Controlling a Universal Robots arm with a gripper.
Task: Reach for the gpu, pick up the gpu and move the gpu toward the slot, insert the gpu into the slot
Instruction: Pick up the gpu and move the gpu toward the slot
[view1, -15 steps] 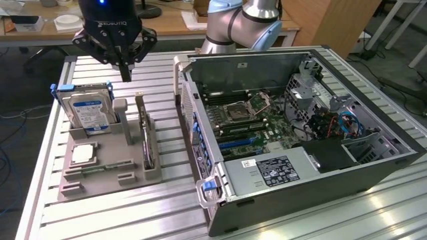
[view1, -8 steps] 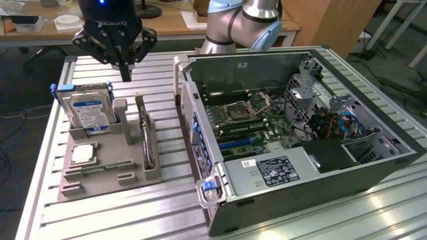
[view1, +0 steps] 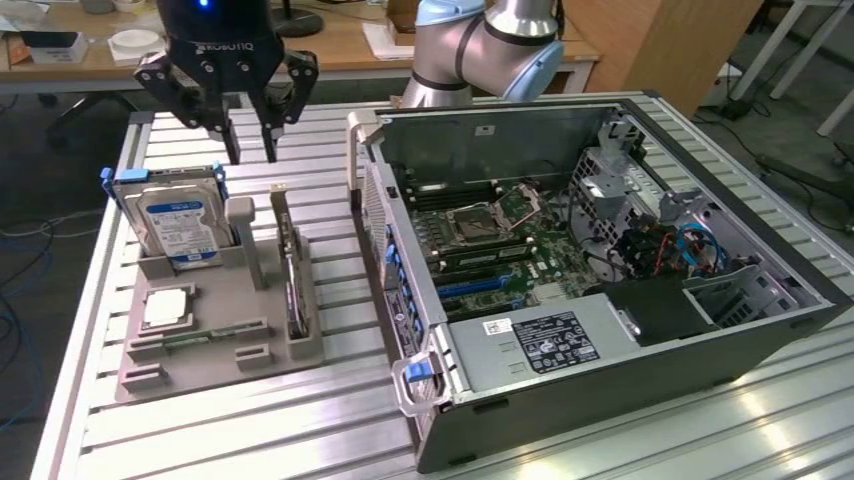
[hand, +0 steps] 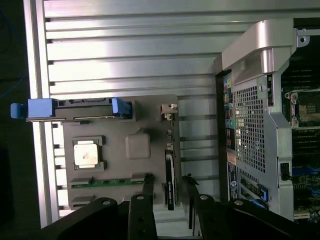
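While the gripper (view1: 252, 156) hung at the upper left of the exterior view, we noted its two fingers spread apart with nothing pinched between them. It sat above the far end of the grey holder (view1: 220, 335), clear of every part. The gpu (view1: 292, 290) stood on edge in a groove on the holder's right side, left of centre in the frame, near the open case (view1: 601, 350). The drive (view1: 178, 225) stood upright at the holder's left. In the wrist view we saw the gpu below the gap between the fingertips, untouched.
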